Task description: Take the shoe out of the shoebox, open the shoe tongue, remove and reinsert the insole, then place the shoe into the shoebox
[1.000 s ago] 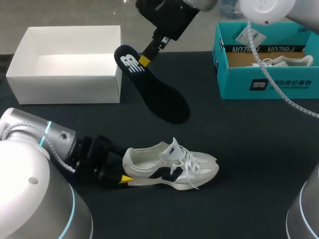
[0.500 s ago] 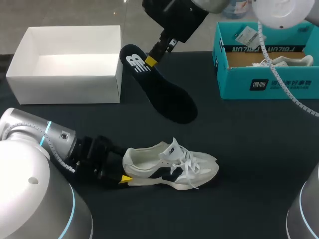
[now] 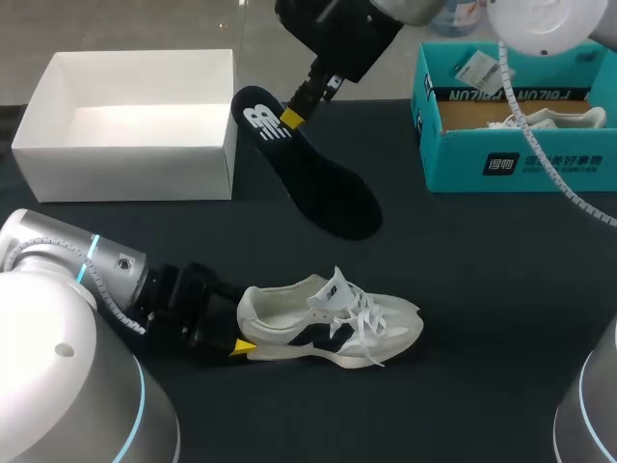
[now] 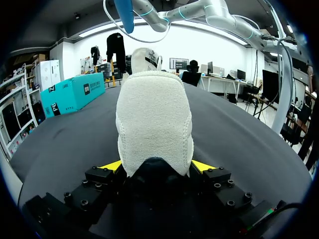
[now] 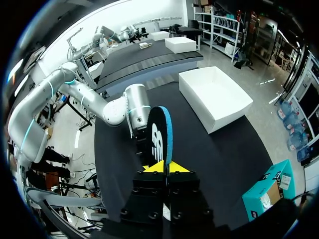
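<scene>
- Your left gripper [image 4: 155,167] is clamped on the shoe [image 3: 328,323]. In its wrist view the heel sits between the two yellow tips, and both press against it.
- The shoe lies on its sole on the dark table [image 3: 482,289], at about 6 o'clock from the table's middle. Its heel points to 9 o'clock and its toe to 3 o'clock. It is white with a dark side panel, and its laces lie loose over the tongue.
- Your left arm comes in low from 8 o'clock, in line with the shoe.
- Your right gripper [image 3: 289,118] pinches the insole [image 3: 304,164] near its heel end, with the fingers narrow on its thin edge.
- The insole is at about 12 o'clock, dark with a white logo and tilted. Its heel end is high by the gripper and its toe end slopes down toward 5 o'clock. The toe end does not touch the table.
- The white box [image 3: 125,174] stands open at 10 o'clock, just beside the insole's heel end.
- The teal box [image 3: 511,164] sits at 2 o'clock, well apart from the shoe.
</scene>
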